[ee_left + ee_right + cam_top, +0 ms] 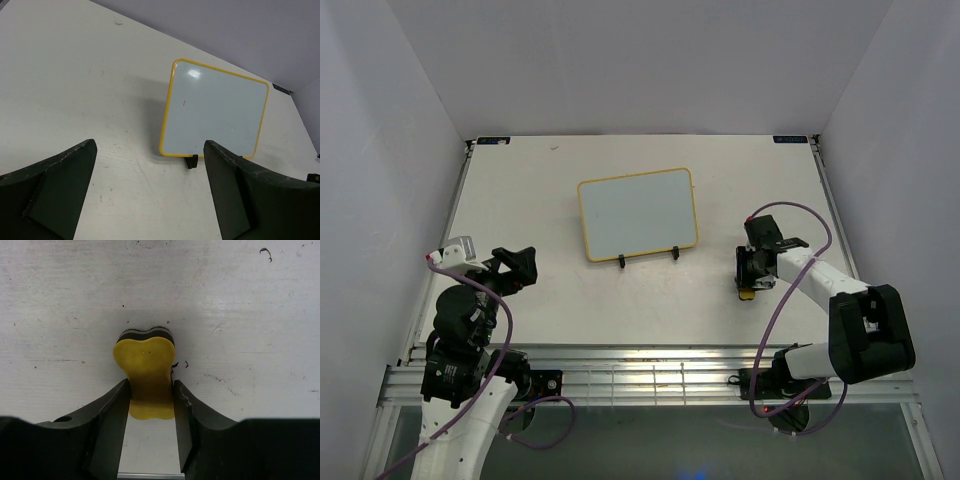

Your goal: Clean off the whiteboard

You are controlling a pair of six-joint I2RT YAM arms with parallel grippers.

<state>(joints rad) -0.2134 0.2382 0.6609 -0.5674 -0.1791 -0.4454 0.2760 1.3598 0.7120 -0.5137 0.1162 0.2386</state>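
The whiteboard (638, 213) has a thin yellow frame and leans on a black wire stand (622, 262) at the table's middle. In the left wrist view the whiteboard (215, 112) looks blank apart from one tiny dark mark. A yellow bone-shaped eraser (145, 355) with a dark underside lies on the table at the right, showing as a yellow speck (748, 294) from above. My right gripper (150, 387) points down over it, both fingers pressed against its narrow waist. My left gripper (515, 265) hovers wide open, left of and nearer than the board, with nothing between its fingers (60, 185).
White walls enclose the table on three sides. A metal rail (650, 380) runs along the near edge by the arm bases. Small dark crumbs (176, 365) lie beside the eraser. Two black feet of the stand (192, 161) show under the board's lower edge.
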